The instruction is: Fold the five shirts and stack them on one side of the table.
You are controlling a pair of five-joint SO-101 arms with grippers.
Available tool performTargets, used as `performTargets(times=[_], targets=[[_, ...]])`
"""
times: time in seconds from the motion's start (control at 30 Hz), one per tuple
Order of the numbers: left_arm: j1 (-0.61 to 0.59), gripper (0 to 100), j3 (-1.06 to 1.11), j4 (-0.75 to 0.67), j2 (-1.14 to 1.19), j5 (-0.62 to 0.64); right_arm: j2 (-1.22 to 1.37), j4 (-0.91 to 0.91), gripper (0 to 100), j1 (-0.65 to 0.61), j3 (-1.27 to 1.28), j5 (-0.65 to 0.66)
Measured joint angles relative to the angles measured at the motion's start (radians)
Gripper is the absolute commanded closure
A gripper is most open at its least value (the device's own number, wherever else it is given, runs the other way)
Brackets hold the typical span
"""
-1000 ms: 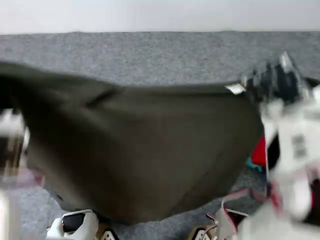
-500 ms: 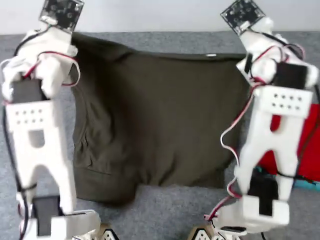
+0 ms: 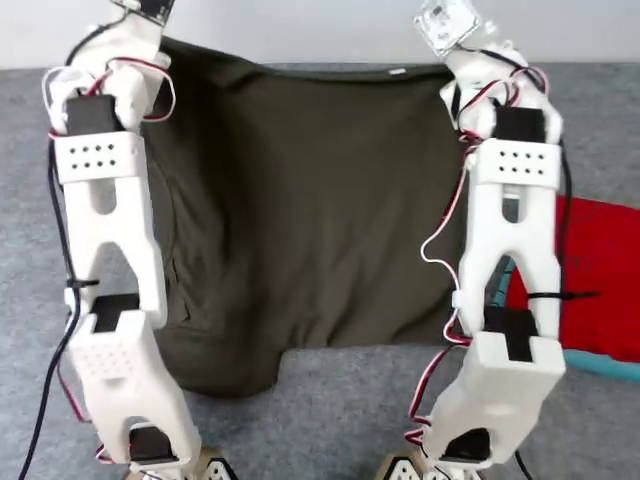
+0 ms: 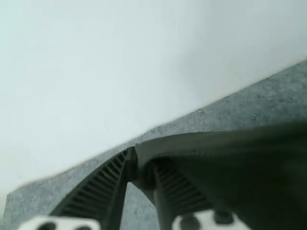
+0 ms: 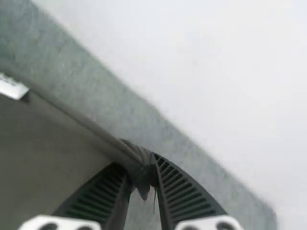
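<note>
An olive-green shirt [image 3: 300, 210] hangs spread over the grey table between my two arms, its far edge near the back wall. My left gripper [image 4: 136, 167] is shut on the shirt's far left corner [image 4: 211, 158], the cloth pinched between its ribbed fingers. My right gripper [image 5: 141, 175] is shut on the far right corner, where the fabric [image 5: 53, 143] bunches at the fingertips. A small white label [image 5: 12, 87] sits on the far hem. In the high view both arms stretch to the back of the table, left arm [image 3: 105, 200] and right arm [image 3: 510, 200].
A red shirt [image 3: 600, 270] lies at the right side of the table, over something teal [image 3: 600, 365]. Bare grey table surface [image 3: 340, 410] shows in front of the olive shirt. A white wall rises just behind the table's far edge.
The olive shirt was held up in front of the camera a second ago; both arms have swung it away to the far edge and still hold its far edge above the table.
</note>
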Motion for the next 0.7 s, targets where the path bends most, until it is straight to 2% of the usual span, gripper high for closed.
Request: performTargets(times=[0.2,0.37,0.43,0.53,0.7], targets=[[0.000,100,-0.330,0.256,0.144,0.000,0.000,0.018,98.7,-0.025,0.000,0.000],[0.000,100,-0.482,0.571,0.209,-0.091,0.000,0.235,98.7,-0.032,0.000,0.041],[0.000,100,-0.486,0.651,0.216,-0.106,0.000,0.341,98.7,-0.041,0.000,0.063],[-0.008,100,-0.453,0.677,0.216,-0.106,0.000,0.476,98.7,-0.037,0.000,0.069],[0.012,100,-0.224,0.681,0.120,-0.132,0.000,0.638,98.7,-0.041,0.000,0.069]])
